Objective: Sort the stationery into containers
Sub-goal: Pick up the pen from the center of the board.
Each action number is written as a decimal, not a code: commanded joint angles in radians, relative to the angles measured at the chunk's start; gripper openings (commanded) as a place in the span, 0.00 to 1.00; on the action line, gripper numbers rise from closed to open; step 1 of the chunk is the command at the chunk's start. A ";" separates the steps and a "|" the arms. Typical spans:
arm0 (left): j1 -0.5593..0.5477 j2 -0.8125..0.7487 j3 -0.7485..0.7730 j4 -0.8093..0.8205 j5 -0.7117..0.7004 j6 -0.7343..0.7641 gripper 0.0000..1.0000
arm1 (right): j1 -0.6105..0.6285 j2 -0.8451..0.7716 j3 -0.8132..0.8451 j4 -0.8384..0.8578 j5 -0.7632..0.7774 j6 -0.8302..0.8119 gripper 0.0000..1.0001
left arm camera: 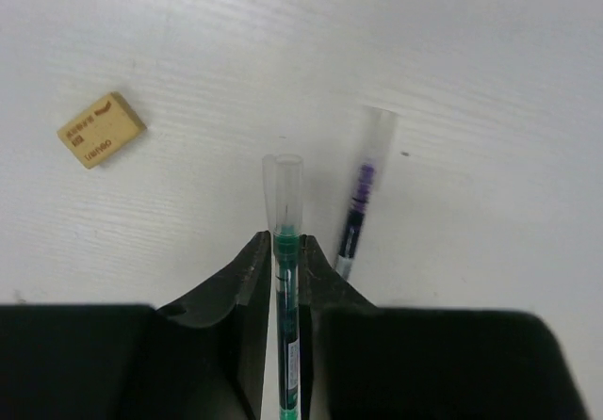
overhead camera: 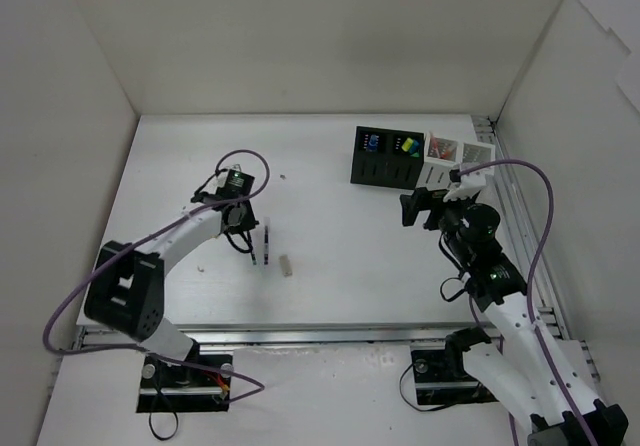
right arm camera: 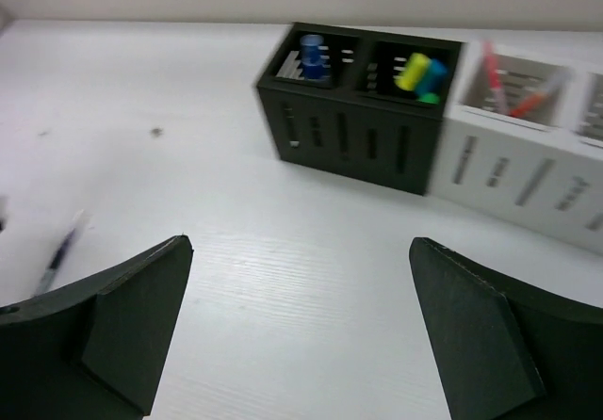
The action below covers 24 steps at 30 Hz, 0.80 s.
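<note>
Low in the left wrist frame, the fingers (left arm camera: 243, 288) of the left gripper (left arm camera: 288, 250) clenched a green pen (left arm camera: 285, 298) by its barrel, its clear cap pointing up-frame. A purple pen (left arm camera: 363, 194) lay just right of it on the bench (left arm camera: 471, 62), not touching, and a pale eraser (left arm camera: 101, 130) sat at upper left. The right gripper (right arm camera: 300, 244) hung released and empty before the black box (right arm camera: 358, 142) and white boxes (right arm camera: 513, 170) at the upper right of its view. A clean lift likely meant rising straight, clear of the purple pen, then carrying the pen level.
</note>
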 commanded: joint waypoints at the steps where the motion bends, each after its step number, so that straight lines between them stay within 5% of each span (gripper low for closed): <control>1: 0.002 -0.233 -0.034 0.225 0.121 0.228 0.00 | 0.008 0.035 0.003 0.158 -0.302 0.049 0.98; 6: -0.022 -0.439 -0.155 0.418 0.468 0.479 0.00 | 0.019 0.137 -0.045 0.444 -0.446 0.236 0.98; 11: -0.059 -0.468 -0.178 0.480 0.737 0.643 0.00 | 0.118 0.314 0.021 0.581 -0.473 0.374 0.98; 20: -0.145 -0.378 -0.099 0.488 0.727 0.665 0.00 | 0.310 0.563 0.153 0.657 -0.349 0.486 0.93; 24: -0.168 -0.359 -0.088 0.521 0.656 0.620 0.00 | 0.372 0.609 0.173 0.660 -0.203 0.527 0.80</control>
